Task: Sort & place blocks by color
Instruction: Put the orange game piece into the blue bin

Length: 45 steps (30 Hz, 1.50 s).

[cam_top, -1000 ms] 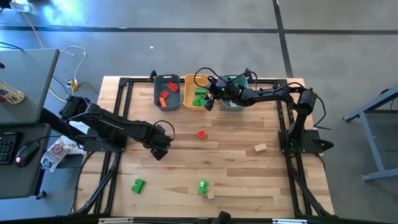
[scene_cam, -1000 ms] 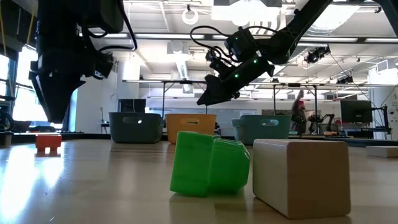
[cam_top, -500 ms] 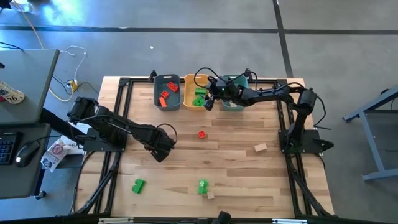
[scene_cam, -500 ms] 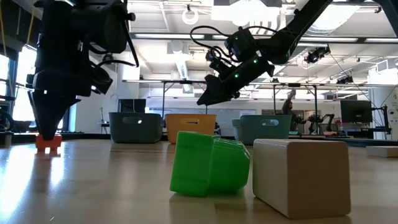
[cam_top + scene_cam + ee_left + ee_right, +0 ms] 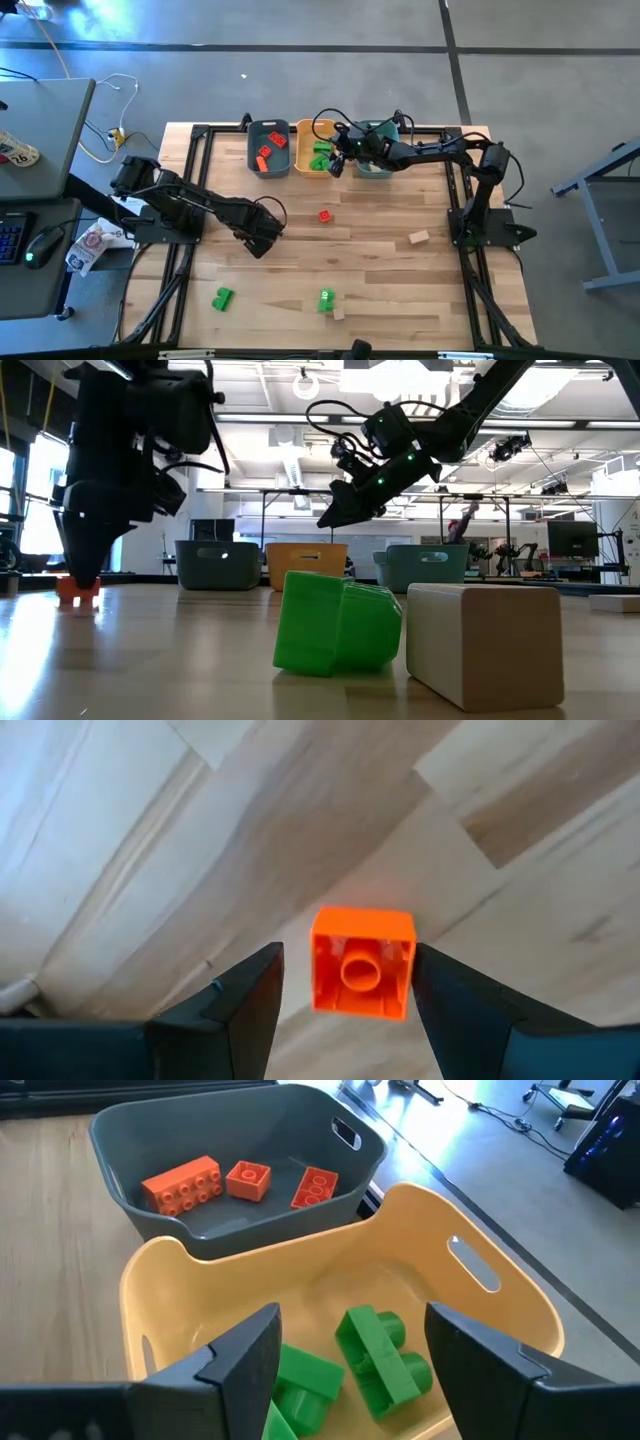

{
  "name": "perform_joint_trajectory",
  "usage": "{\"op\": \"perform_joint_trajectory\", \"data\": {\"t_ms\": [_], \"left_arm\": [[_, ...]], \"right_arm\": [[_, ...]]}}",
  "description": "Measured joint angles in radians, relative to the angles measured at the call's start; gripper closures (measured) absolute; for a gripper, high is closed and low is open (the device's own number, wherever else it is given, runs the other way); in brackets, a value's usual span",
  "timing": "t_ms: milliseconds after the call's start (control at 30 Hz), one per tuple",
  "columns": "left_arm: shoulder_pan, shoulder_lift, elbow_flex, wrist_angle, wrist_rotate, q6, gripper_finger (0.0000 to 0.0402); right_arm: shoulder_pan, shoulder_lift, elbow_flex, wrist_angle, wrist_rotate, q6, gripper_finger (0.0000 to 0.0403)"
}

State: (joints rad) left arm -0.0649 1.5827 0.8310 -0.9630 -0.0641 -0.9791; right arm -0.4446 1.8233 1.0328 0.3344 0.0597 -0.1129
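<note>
I have the left gripper (image 5: 343,982) spread wide above a glossy, square red-orange block (image 5: 362,963) with one round stud, on pale grained wood; it has crept nearer since a second ago. My right gripper (image 5: 350,1342), released, holds unchanged over the smooth yellow bin (image 5: 430,1280), twelve o'clock of table centre.

High view: overhead, looking straight down on the whole table (image 5: 380,270), taken from far off. Low view: at tabletop height, facing level across the wood toward the room, with a green block (image 5: 335,622) and a tan block (image 5: 485,640) very close to the lens; the same pair lies at 6 o'clock in the high view. Left wrist view: close above a red-orange block (image 5: 362,963). Right wrist view: close over the orange-yellow bin (image 5: 480,1295) and blue-grey bin (image 5: 150,1220), at 12 o'clock in the high view.
</note>
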Motion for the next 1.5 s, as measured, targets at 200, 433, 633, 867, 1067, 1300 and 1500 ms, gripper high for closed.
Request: {"op": "perform_joint_trajectory", "data": {"t_ms": [200,433,633,867,1067,1300,1500], "left_arm": [[0.025,0.069,0.003,0.002,0.024,0.064,0.02],[0.025,0.083,0.004,0.006,0.03,0.076,0.0237],[0.024,0.053,0.0,0.002,-0.005,0.127,0.0298],[0.028,-0.005,-0.002,-0.001,-0.098,0.127,0.0298],[0.034,-0.095,-0.001,0.0,-0.203,0.127,0.0298],[0.11,-0.242,0.0,0.047,-0.366,0.242,0.0298],[0.247,-0.345,0.001,0.217,-0.393,0.461,0.0298]], "right_arm": [[0.0,0.0,0.0,0.0,0.0,0.0,0.0169],[0.0,0.0,0.0,0.0,0.0,0.0,0.0169],[0.005,-0.034,0.0,-0.02,0.0,0.0,0.0169],[0.05,-0.122,0.0,-0.103,0.0,-0.027,0.0169],[0.104,-0.176,0.0,-0.237,-0.008,-0.036,0.0169],[0.161,-0.217,0.0,-0.385,0.001,-0.022,0.0169],[0.197,-0.24,0.0,-0.476,0.003,0.108,0.0169]]}}
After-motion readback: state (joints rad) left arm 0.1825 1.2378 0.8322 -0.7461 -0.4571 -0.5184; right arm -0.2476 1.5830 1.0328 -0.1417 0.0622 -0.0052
